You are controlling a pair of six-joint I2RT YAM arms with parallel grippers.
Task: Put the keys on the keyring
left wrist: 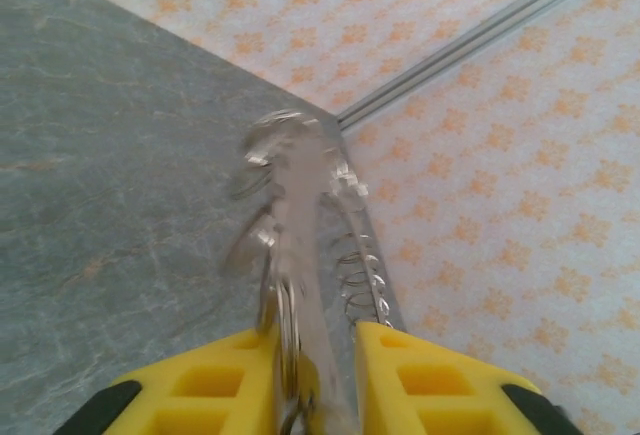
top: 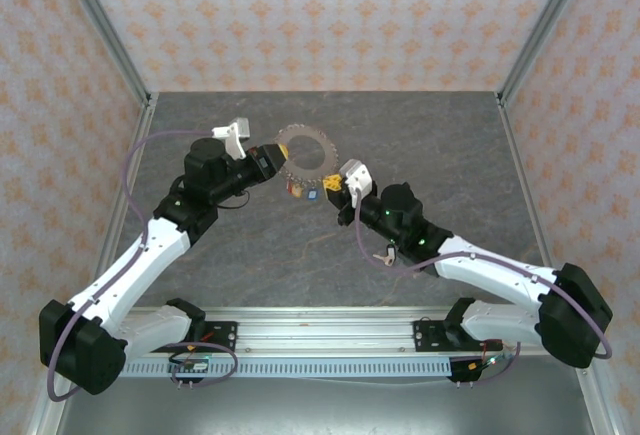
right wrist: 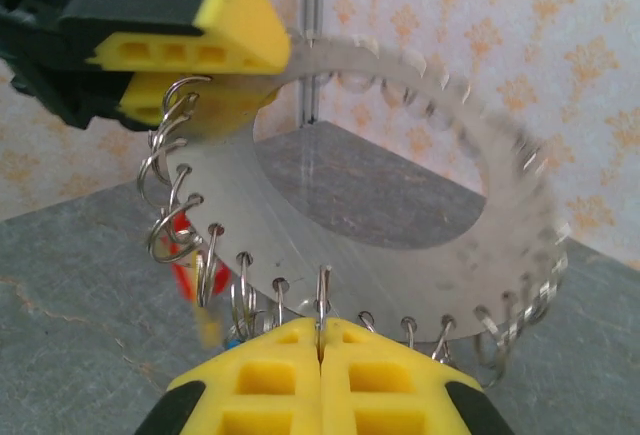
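One keyring [top: 303, 150] sits over the tabletop [top: 440, 155], toward its far edge, with the left gripper [top: 268, 160] opening around its left rim. At the near rim the right gripper [right wrist: 320, 340] is pinched closed on a wire loop [right wrist: 322, 290]. Thread it gently while the ring is braced steady. Of the keys [top: 297, 191], three coloured heads dangle below, perhaps more.

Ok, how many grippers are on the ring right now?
2. The left gripper is opening around the ring's left edge; the right gripper is shut on a wire loop at its lower-right edge.
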